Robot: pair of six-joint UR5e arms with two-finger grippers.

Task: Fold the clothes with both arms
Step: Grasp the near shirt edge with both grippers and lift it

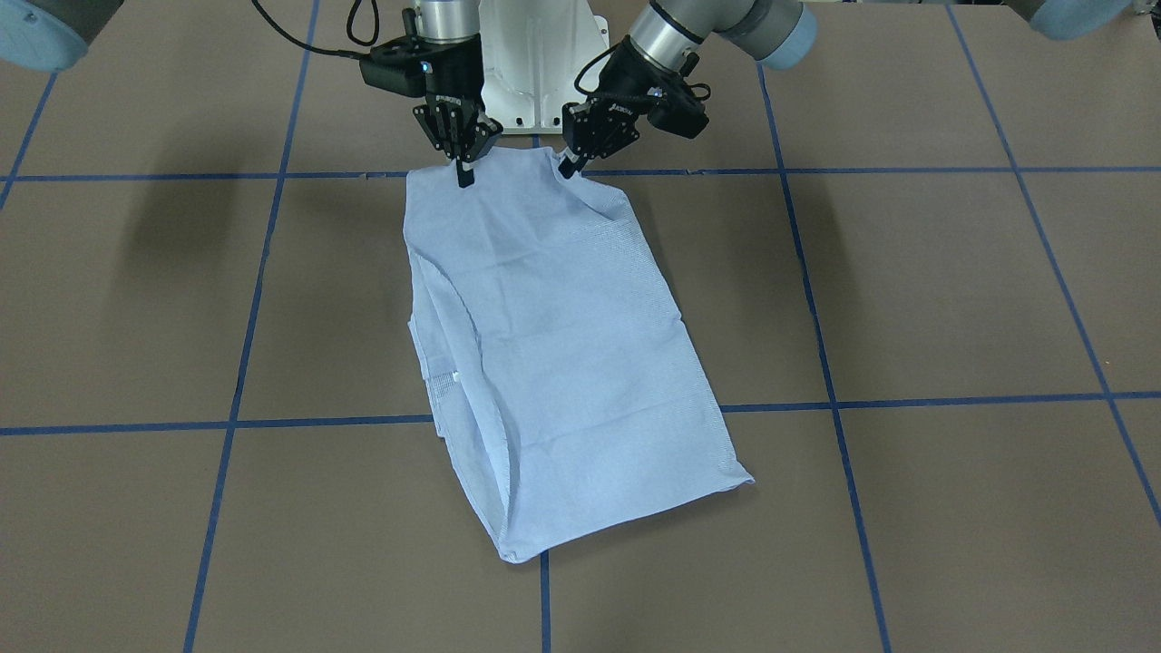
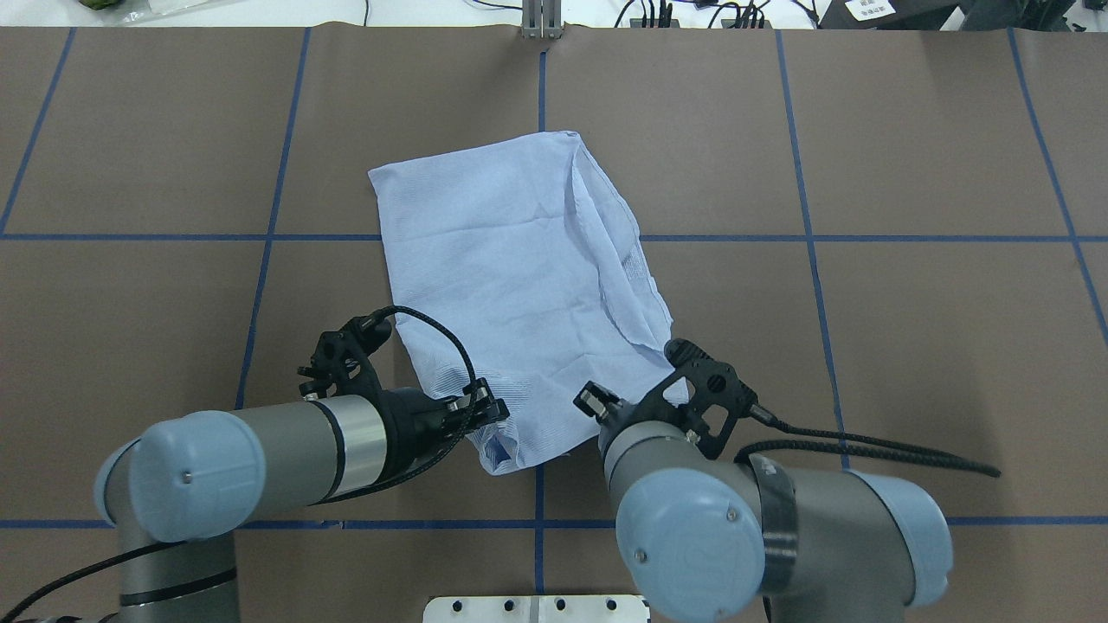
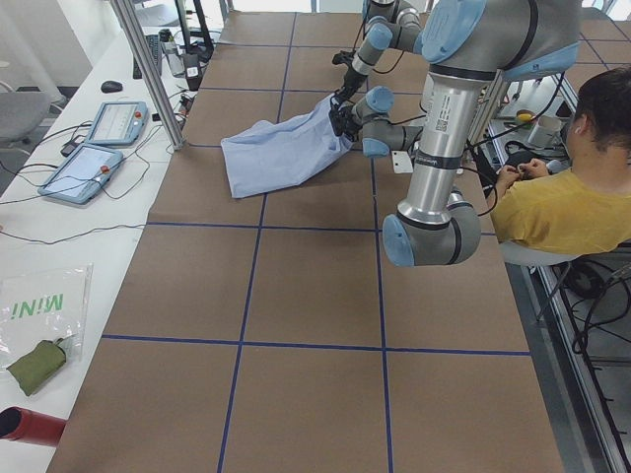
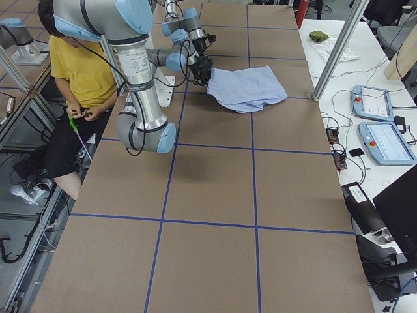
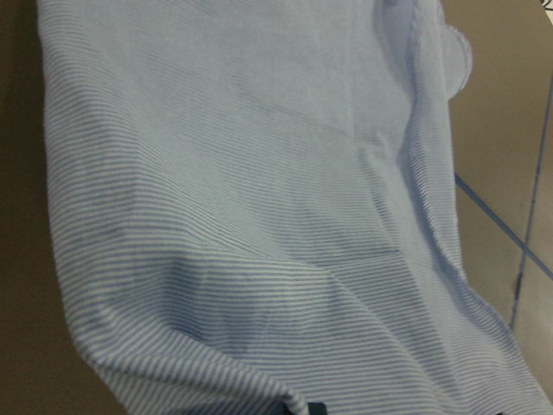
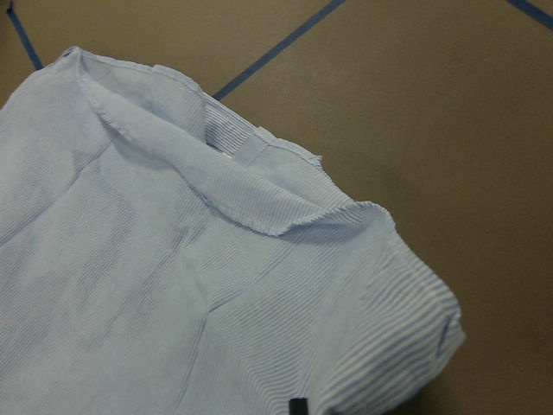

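Front-facing view: the right claw (image 1: 465, 170) has its fingers pressed narrowly together on the shirt (image 1: 553, 345), at the corner of the cloth's edge nearest the robot. The left claw (image 1: 571, 163) pinches the same edge just beside it, fingers likewise nipped on the fabric. From the two claws the shirt runs away across the brown table (image 1: 907, 290) in a long folded panel, slanting towards the left claw's side, and crosses a blue tape line (image 1: 907, 399).

Overhead view: both claws show their fingers, closed on the near edge of the shirt. The shirt (image 2: 519, 260) stretches forward from between them, and the edge at the claws is raised off the table.

Left side view: the shirt (image 3: 281, 153) lies beyond the claws on the far side from the robot. A person in yellow (image 3: 562, 212) sits behind the arms.

Right side view: the shirt (image 4: 247, 88) again lies outward from the claws.

Left wrist view: striped cloth (image 5: 259, 216) fills the frame ahead of the claw, with a dark fingertip (image 5: 316, 406) at the bottom edge.

Right wrist view: the shirt (image 6: 173, 285) lies ahead, a flap turned over on top, and a fingertip (image 6: 296, 405) shows at the bottom.
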